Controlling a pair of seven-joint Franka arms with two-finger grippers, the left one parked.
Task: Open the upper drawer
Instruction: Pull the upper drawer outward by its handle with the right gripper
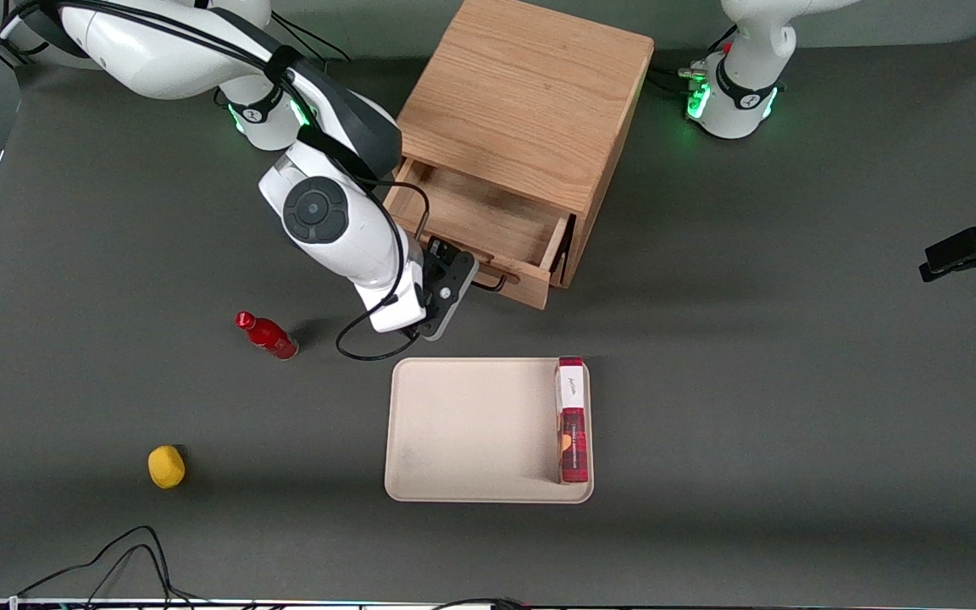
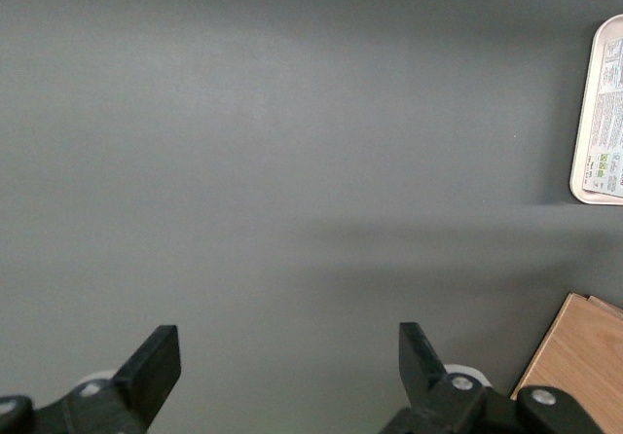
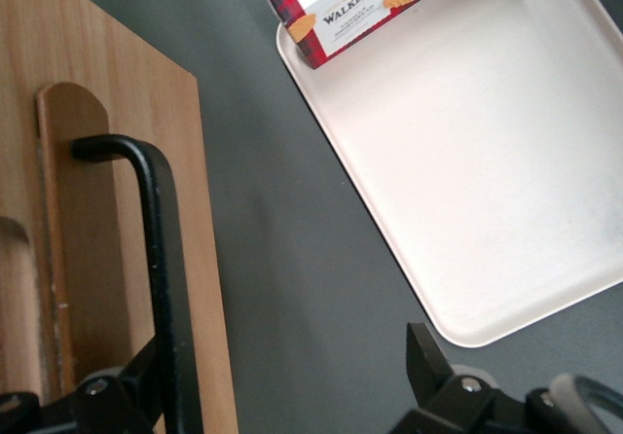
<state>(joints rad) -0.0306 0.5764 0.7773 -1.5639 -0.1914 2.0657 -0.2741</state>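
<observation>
Hand (image 1: 463, 284) spread at upper drawer (image 1: 488, 229) handle; tray (image 1: 471, 483) and bottle (image 1: 268, 335) nearby.

I see upper drawer (image 1: 488, 222) pulled out of cabinet (image 1: 530, 93); gripper (image 1: 464, 273) at its handle (image 3: 156, 259); tray (image 1: 471, 432) nearer camera, biscuit box (image 1: 572, 421) in it.

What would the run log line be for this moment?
phase: pulling | upper drawer: partly open, biscuit box in tray | gripper: at black bar handle, fingers open around it | cabinet: upright
</observation>
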